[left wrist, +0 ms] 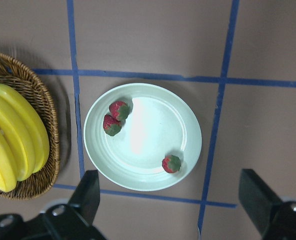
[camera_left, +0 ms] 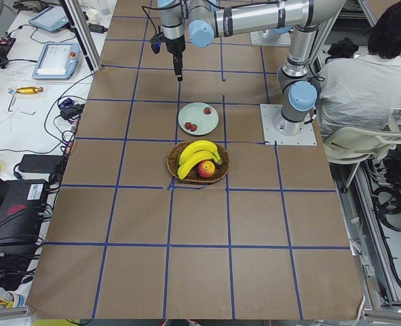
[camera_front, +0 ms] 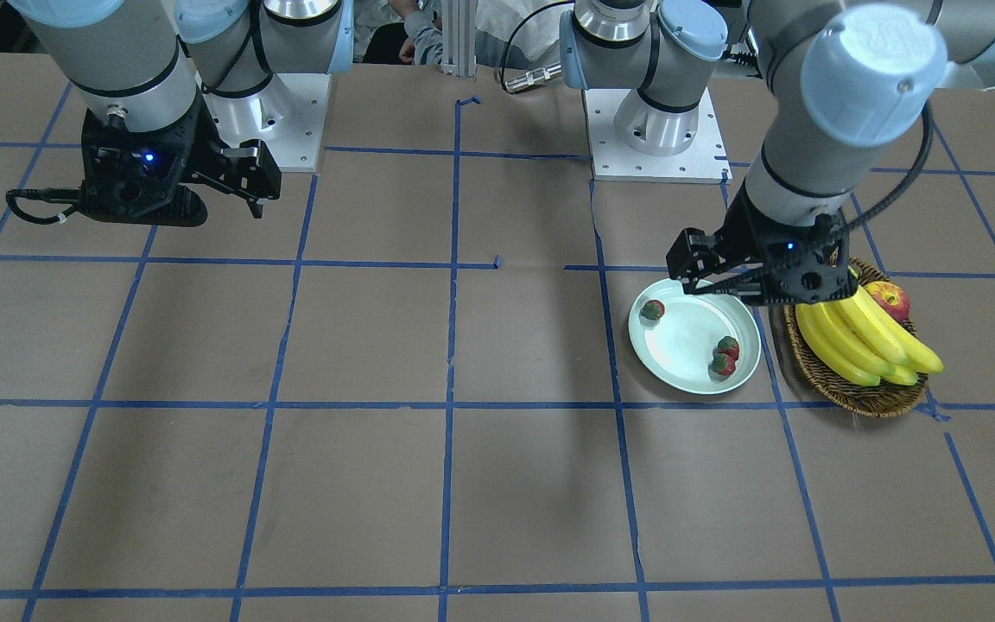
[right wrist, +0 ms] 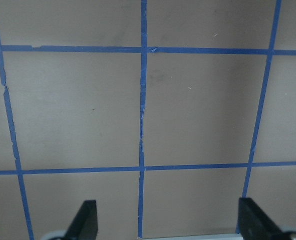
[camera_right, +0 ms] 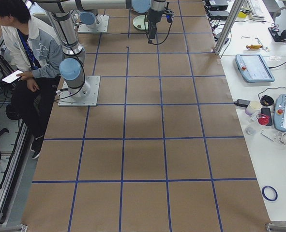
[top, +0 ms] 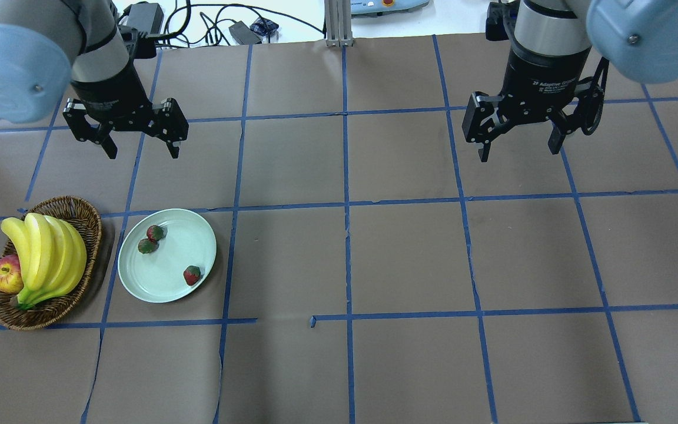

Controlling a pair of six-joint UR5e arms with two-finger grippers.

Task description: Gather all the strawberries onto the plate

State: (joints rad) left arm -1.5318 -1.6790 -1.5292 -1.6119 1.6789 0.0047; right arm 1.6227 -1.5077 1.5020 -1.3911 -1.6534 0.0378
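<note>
You have all three strawberries (top: 192,275) lying on the plate (top: 168,259), at the lower left of the overhead view beside the basket (top: 95,235). Your left end effector (top: 143,150) and right end effector (top: 518,152) both hang above the surface (top: 404,253), jaws wide apart, holding nothing. The collecting looks done.

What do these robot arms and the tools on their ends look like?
Both arms are smooth silver-grey tubes with round pale-blue caps at the joints, the left arm and right arm alike. Each ends in a black two-fingered tool: left tool, right tool. The right one carries white lettering, and a black cable loops beside it.
</note>
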